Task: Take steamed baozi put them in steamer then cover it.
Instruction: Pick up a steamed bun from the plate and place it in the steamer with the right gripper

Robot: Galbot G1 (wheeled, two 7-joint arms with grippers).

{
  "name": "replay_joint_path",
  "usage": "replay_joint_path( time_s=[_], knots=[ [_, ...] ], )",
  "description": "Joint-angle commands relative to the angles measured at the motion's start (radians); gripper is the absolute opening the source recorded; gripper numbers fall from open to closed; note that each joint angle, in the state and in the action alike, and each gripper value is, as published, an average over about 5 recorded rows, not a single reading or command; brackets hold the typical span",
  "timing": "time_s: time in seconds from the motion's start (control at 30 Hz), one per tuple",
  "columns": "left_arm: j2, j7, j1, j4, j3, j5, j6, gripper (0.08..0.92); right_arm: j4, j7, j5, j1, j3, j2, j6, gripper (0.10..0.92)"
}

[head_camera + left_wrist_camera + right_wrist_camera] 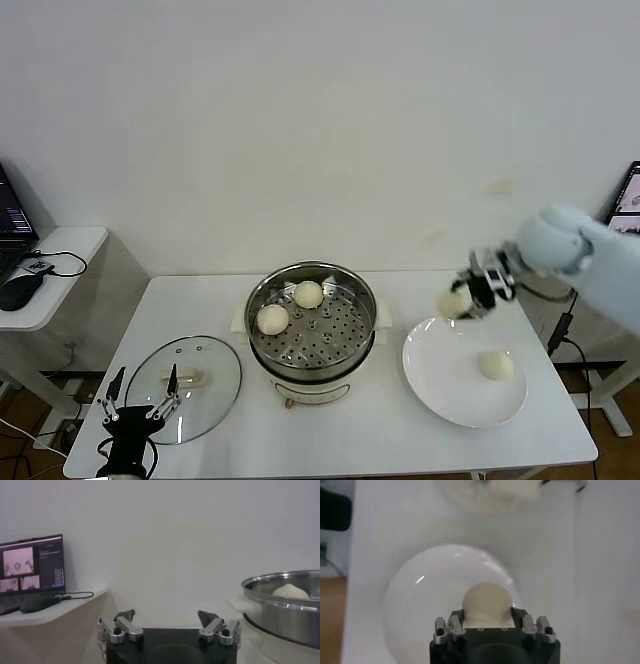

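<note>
Right end effector (458, 303) pinches a cream-white dome-shaped bun (487, 604) above the flat white plate (440, 385), right of the shiny steel steamer (312, 318). Risk: a soft bun may slip in transit. Left end effector (138, 395) spread, parked at the near left.

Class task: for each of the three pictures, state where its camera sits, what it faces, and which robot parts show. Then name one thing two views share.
Head view: high on the robot, looking down at the table; both arms show, left gripper open by the cover, right gripper holding a baozi.
Left wrist view: low, facing sideways; left gripper, steamer.
Right wrist view: looking down; right gripper, baozi, plate.
Shared: the steamer shows in head and left wrist views.
</note>
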Motion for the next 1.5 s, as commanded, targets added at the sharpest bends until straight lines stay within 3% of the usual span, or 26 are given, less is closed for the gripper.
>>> replay_joint_path(
  time_s=[0.03,0.37,0.83,1.1,1.5],
  knots=[
    [-0.004,-0.001,0.001,-0.001,-0.006,-0.001,0.0,0.823,-0.016,0.049,0.123,0.218,-0.14,0.296,0.008,0.602],
    [-0.021,-0.003,0.0,-0.001,-0.018,-0.001,0.0,0.823,-0.073,0.079,0.06,0.087,-0.199,0.498,0.226,0.607],
    [-0.038,-0.007,0.01,-0.008,-0.034,-0.005,-0.006,0.823,-0.147,0.109,-0.127,-0.002,-0.245,0.596,0.469,0.611],
    [-0.037,-0.009,0.006,-0.001,-0.029,-0.007,-0.013,0.823,-0.164,0.1,-0.181,0.0,-0.253,0.605,0.532,0.618],
    [-0.038,-0.009,0.004,0.005,-0.02,-0.006,-0.019,0.823,-0.116,0.062,-0.142,0.005,-0.273,0.576,0.54,0.619]
  ],
)
